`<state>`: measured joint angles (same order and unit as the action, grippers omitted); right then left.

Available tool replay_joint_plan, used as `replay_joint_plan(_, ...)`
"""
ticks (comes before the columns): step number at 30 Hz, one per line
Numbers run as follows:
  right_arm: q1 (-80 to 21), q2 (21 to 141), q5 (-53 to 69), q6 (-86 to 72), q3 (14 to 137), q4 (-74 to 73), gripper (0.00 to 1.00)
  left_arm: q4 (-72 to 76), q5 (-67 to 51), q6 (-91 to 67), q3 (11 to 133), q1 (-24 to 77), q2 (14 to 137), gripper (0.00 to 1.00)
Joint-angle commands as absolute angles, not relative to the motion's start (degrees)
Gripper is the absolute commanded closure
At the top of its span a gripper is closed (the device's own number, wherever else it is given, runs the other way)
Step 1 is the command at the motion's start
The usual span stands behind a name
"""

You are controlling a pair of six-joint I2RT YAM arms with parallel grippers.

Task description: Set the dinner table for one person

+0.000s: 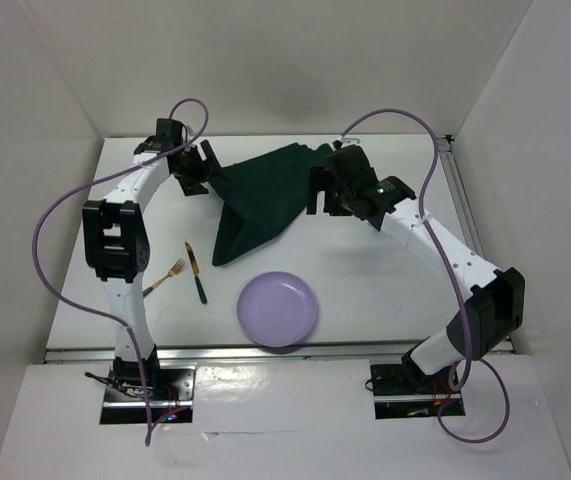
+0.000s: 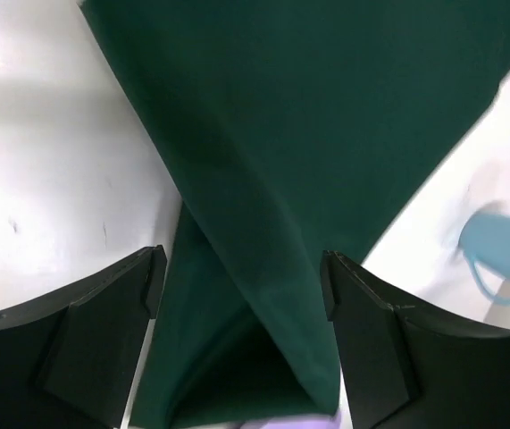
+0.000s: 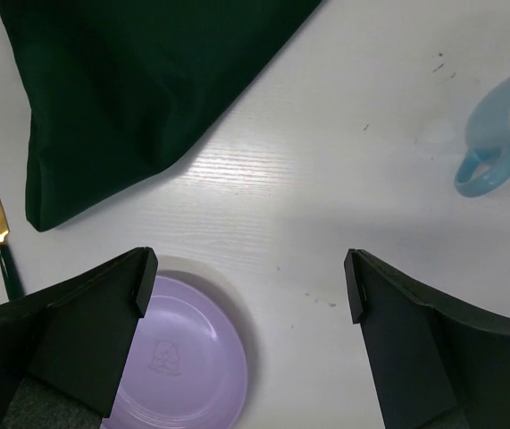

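Note:
The white dinner table point(image 1: 385, 290) holds a dark green cloth mat point(image 1: 260, 200), folded over itself at the back middle. A lilac plate point(image 1: 278, 309) lies near the front edge. A gold fork point(image 1: 170, 273) and a gold knife with a dark handle point(image 1: 196, 272) lie to its left. My left gripper point(image 1: 205, 180) is open at the mat's left corner, and in the left wrist view its jaws point(image 2: 241, 268) straddle a fold of the mat point(image 2: 308, 134). My right gripper point(image 1: 315, 195) is open and empty by the mat's right edge, above bare table point(image 3: 326, 179).
A light blue mug point(image 3: 505, 134) stands on the table right of the mat; it also shows in the left wrist view point(image 2: 496, 250) but is hidden under my right arm in the top view. White walls enclose the table on three sides. The plate point(image 3: 179, 357) lies below my right gripper's left finger.

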<state>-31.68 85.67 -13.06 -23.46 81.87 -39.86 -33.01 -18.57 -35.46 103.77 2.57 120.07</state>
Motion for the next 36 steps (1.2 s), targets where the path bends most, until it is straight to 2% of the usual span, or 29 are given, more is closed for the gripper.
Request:
replay_joint_plan(1, -30.94, 84.81, -13.71, -23.03, 80.95, -38.58, 0.0, -32.87, -22.76, -38.49, 110.8, 1.49, 125.32, 0.12)
replay_joint_plan(8, -30.41, 88.67, -14.24, -22.5, 84.11, -39.73, 0.0, -29.62, -22.06, -43.24, 113.72, 0.97, 133.41, 0.13)
replay_joint_plan(13, -30.41, 91.75, -12.3, -22.5, 85.96, -41.04, 0.0, -28.92, -23.63, -44.99, 120.14, 0.44, 140.0, 0.13)
replay_joint_plan(16, -30.41, 92.29, -12.3, -23.03, 85.96, -42.18, 0.0, -26.55, -24.95, -45.62, 121.82, 0.44, 141.5, 0.3)
replay_joint_plan(17, -30.41, 92.29, -12.3, -23.03, 86.48, -42.19, 0.0, -25.85, -25.48, -45.62, 121.82, 0.44, 141.5, 0.39)
replay_joint_plan(18, -30.41, 92.29, -12.83, -23.03, 86.48, -42.8, 0.0, -25.06, -25.49, -45.62, 121.82, 0.44, 139.94, 0.57)
replay_joint_plan(21, -30.41, 91.59, -13.53, -24.16, 85.96, -43.33, 0.0, -25.05, -26.01, -42.81, 123.65, 1.05, 137.91, 0.77)
replay_joint_plan(22, -30.41, 91.06, -13.54, -24.17, 85.96, -43.33, 0.0, -26.01, -26.02, -41.85, 124.53, 1.05, 137.38, 0.89)
replay_joint_plan(24, -30.41, 90.44, -14.06, -25.31, 85.25, -43.33, 0.0, -27.85, -27.5, -38.42, 127.34, 2.89, 136.41, 1.0)
replay_joint_plan(28, -30.41, 87.72, -14.67, -28.03, 82.18, -43.33, 0.0, -30.94, -29.97, -32.53, 128.58, 7.98, 131.94, 1.0)
replay_joint_plan(30, -29.8, 86.32, -14.68, -29.26, 80.78, -43.33, 0.0, -29.54, -31.72, -29.29, 125.35, 11.06, 127.3, 1.0)
replay_joint_plan(34, -26.82, 81.4, -14.68, -31.29, 76.04, -42.1, 0.0, -31.02, -31.73, -23.48, 120.24, 22.31, 123.13, 1.0)
replay_joint_plan(36, -25.76, 79.9, -13.36, -31.29, 74.28, -41.57, 0.0, -34.26, -31.73, -21.46, 120.23, 25.3, 123.13, 0.86)
